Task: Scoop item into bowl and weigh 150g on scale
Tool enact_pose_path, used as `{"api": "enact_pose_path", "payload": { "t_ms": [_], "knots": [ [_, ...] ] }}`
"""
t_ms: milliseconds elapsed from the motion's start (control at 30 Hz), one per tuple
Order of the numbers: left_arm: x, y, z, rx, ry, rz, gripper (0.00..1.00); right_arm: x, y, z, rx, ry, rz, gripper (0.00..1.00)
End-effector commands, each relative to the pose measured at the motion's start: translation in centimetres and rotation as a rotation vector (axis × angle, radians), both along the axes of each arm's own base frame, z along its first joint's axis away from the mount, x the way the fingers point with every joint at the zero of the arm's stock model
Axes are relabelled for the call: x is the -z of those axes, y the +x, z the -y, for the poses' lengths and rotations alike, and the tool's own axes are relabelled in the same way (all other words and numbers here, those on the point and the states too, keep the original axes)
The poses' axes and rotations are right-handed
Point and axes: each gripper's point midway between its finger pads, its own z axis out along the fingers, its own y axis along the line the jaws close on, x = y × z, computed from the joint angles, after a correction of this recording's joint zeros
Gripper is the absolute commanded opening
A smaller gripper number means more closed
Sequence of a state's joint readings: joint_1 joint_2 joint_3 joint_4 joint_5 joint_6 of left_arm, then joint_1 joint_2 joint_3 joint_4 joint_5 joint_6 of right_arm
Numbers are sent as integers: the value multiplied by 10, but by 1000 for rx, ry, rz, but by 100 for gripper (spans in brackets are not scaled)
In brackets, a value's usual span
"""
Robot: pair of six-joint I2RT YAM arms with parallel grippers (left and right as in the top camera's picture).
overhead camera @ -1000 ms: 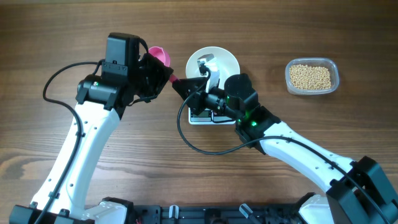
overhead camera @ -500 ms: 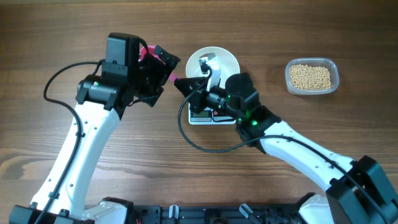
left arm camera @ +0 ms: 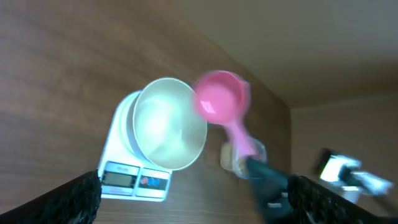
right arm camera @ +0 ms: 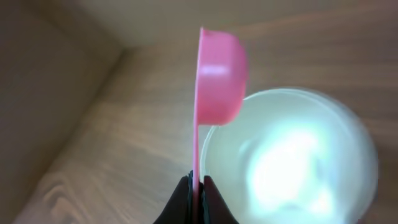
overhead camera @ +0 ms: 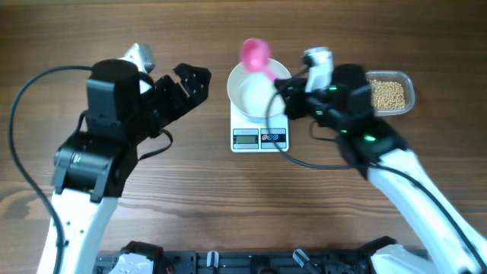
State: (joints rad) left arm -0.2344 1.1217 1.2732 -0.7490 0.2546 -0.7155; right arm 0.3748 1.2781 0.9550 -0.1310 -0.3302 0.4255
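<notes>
Soft, even light is falling overhead
Glare is washing out the bowl [right arm camera: 298, 168] in the right wrist view; the pink scoop [left arm camera: 219, 99] is blurring in the left.

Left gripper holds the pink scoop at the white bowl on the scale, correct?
No: the right gripper holds the pink scoop at the white bowl on the scale, as the right wrist view shows; the left gripper is open, empty.
</notes>
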Motion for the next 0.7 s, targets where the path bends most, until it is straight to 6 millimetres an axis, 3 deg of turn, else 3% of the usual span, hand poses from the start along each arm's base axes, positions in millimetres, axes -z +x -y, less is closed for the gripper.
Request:
{"api": "enact_pose_path", "payload": {
  "t_ms": [0,267,433,567,667],
  "knots": [
    [-3,0,-6,95,176,100,100,-50,-2,47,136,-61,129,4],
    [39,6,8,149,350,20,100,-55,-36,121,318,-98,58,4],
    [60,0,43,214,505,19,100,-50,-48,156,419,-118,15,4],
    [69,-12,66,273,562,24,100,-47,-51,175,472,-132,-2,4],
    [81,-25,79,332,587,-8,100,-47,-51,177,467,-151,8,4]
  ]
}}
